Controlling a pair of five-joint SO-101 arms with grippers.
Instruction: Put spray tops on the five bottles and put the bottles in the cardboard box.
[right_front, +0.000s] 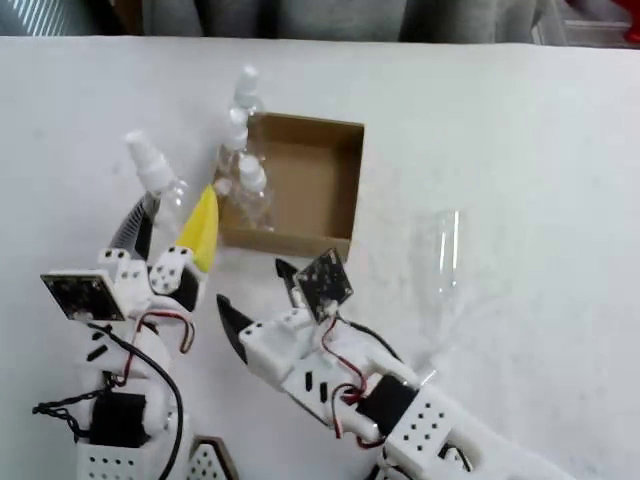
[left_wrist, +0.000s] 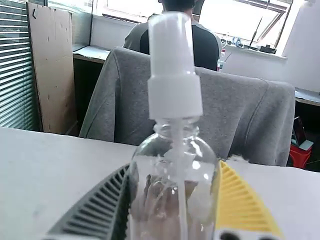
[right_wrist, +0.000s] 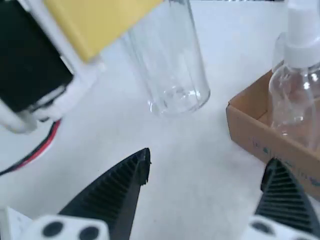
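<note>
One clear, round-shouldered plastic bottle (right_front: 172, 193) sits at about 9 o'clock from the cardboard box (right_front: 345, 185). The left end effector (right_front: 170, 205) pinches it at the body between a grey ribbed finger (left_wrist: 102, 210) and a yellow one (left_wrist: 240, 200). A white spray top (left_wrist: 172, 65) sits on its neck, and a thin dip tube runs down inside the see-through wall.

Next comes the box, a shallow open square of plain brown card. Three bottles (right_front: 232, 150) of the same clear plastic stand in a row along its 9 o'clock wall, each with a white spray top. The rest of the box floor shows bare card.

Black and ribbed, the right end effector (right_front: 250, 283) lies at 7 o'clock from the box. Its pointed fingers are spread wide with nothing between them.

Well apart, at 4 o'clock from the box, a fifth bottle (right_front: 440, 255) lies on its side on the white worktop (right_front: 520, 120), a clear straight-sided cylinder.
</note>
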